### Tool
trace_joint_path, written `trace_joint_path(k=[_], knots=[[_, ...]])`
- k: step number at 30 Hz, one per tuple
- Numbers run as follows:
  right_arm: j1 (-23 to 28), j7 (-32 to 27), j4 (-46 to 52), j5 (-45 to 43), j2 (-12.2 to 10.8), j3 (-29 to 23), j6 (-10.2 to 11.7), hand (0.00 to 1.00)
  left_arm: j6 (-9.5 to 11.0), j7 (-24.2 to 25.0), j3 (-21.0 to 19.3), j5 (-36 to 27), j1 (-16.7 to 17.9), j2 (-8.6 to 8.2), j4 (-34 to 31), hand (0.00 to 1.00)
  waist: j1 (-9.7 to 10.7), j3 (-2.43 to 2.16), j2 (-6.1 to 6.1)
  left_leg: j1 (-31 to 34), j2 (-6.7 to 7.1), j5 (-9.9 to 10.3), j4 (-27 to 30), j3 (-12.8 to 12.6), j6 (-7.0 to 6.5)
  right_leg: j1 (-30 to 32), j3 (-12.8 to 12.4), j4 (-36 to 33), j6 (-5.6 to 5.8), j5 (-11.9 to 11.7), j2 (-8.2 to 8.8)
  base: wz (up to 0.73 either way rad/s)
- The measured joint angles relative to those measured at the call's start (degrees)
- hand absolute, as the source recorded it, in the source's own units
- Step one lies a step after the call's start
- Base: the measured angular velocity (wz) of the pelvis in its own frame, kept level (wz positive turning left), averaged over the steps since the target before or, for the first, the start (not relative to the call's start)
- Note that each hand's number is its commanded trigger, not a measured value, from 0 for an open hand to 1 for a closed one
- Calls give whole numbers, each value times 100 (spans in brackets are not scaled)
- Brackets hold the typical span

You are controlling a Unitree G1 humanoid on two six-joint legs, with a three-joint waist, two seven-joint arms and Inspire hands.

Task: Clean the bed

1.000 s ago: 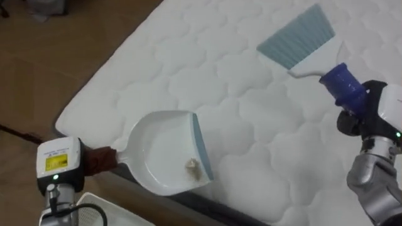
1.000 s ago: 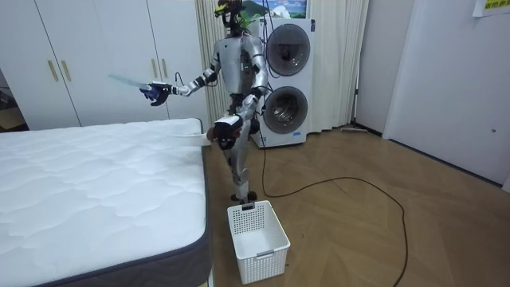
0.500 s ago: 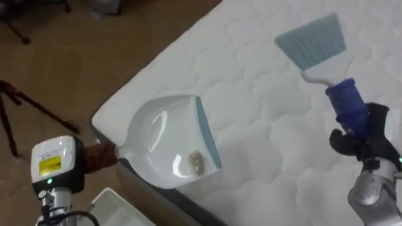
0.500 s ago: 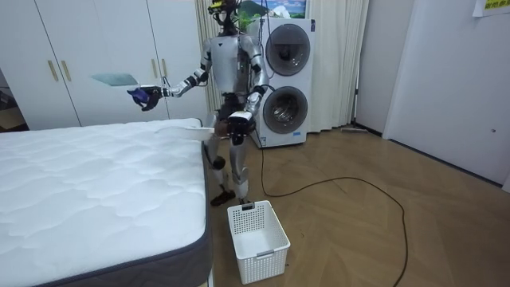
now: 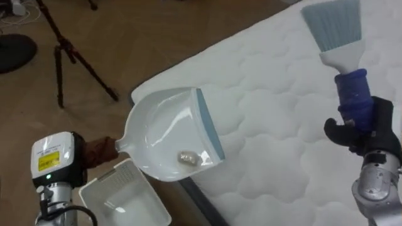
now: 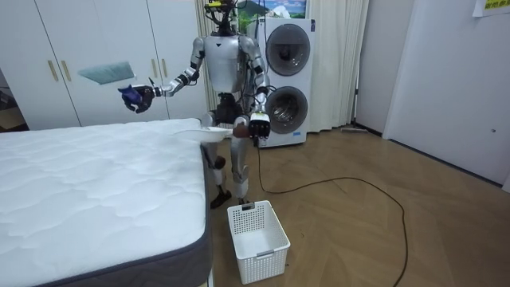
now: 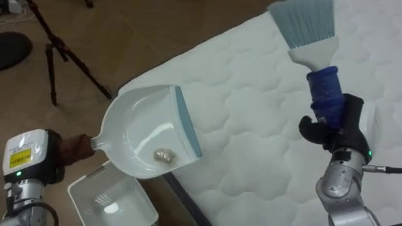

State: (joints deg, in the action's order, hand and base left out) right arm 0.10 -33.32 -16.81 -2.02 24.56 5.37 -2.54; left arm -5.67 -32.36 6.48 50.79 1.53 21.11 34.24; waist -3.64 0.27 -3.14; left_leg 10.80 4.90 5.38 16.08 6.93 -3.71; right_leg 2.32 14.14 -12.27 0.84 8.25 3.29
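A white dustpan (image 5: 166, 141) hangs in the air over the corner edge of the bed (image 5: 282, 138), its blue-grey lip toward the quilted mattress and its bowl out over the floor. A small crumpled scrap (image 5: 187, 158) lies inside, near the lip. The left hand (image 5: 97, 152) has its fingers wrapped round the dustpan's handle. The right hand (image 5: 361, 132) has its fingers closed round the blue grip of a brush (image 5: 344, 59), held bristles up, clear above the mattress.

The eye views show a white basket (image 5: 119, 201) on the wood floor just below the dustpan's rear, and a tripod (image 5: 75, 53) farther off. The room view shows the robot standing upright at the bed's far corner, washing machines (image 6: 287, 80) behind it, a wardrobe (image 6: 80, 56) at the room view's left, and open floor beyond the basket.
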Motion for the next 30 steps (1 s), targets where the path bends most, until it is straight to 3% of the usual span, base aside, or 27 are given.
trace_joint_path(k=[3,6,7,10,12,15,19,23,24,26,27,28,30], knots=[[5,-30,4,-2,-34,0,20,0,6,47,-19,-5,-13,-34,-9,100,42,7,32,232,-3,50,235,-64,-76,-74,361,64,1,-1,23,60],[28,-41,5,79,-34,0,20,0,-18,63,-12,-6,-11,-124,-117,100,110,24,92,402,-6,75,359,-261,-140,-109,734,49,78,75,107,65],[62,-26,6,101,-53,5,20,0,-18,64,-12,-3,21,-170,-122,100,-7,26,101,360,49,98,349,-171,-146,-132,738,35,110,95,138,36],[98,-20,14,176,-106,0,20,0,-19,65,-20,5,74,-172,-142,100,-13,26,109,337,246,88,331,147,-198,-153,651,-46,160,169,179,49],[111,-19,14,220,-120,0,20,0,-19,65,-31,9,100,-157,-167,100,-50,27,120,332,301,67,331,274,-233,-154,626,-63,172,177,189,40],[124,-19,13,431,-196,-1,20,0,-17,63,-103,1,101,-155,-168,100,-144,32,130,317,361,41,348,388,-277,-270,594,-33,174,177,187,27],[117,-23,-56,471,-268,2,20,0,62,47,-207,3,99,-164,-173,100,-164,45,257,364,419,116,501,439,-306,-339,679,-112,239,217,223,18],[121,-23,-139,588,-278,18,1,0,92,50,-204,3,100,-157,-164,100,-174,46,281,340,522,145,543,584,-362,-144,632,-665,281,316,360,15],[120,-22,-236,588,-295,17,0,0,92,52,-200,6,100,-157,-164,100,-149,49,289,325,566,129,568,737,-381,-26,566,-958,264,322,385,33],[122,-28,-355,585,-360,4,-6,0,81,94,-191,31,99,-159,-164,100,-110,60,292,290,663,75,567,1082,-406,221,140,-1210,136,475,250,28],[121,-28,-393,581,-429,18,-7,0,61,171,-194,126,86,-151,-163,100,-105,77,319,282,700,32,557,1372,-395,403,-127,-1217,31,577,51,31],[122,-27,-461,583,-487,42,-7,0,54,214,-174,116,73,-141,-142,100,-36,101,343,250,720,-40,538,1647,-364,503,-207,-1091,22,588,-119,43],[123,-28,-578,585,-518,46,-8,0,78,328,-162,77,62,-90,-104,100,76,124,298,183,829,-132,476,2027,-285,688,-488,-946,18,574,-263,77]])
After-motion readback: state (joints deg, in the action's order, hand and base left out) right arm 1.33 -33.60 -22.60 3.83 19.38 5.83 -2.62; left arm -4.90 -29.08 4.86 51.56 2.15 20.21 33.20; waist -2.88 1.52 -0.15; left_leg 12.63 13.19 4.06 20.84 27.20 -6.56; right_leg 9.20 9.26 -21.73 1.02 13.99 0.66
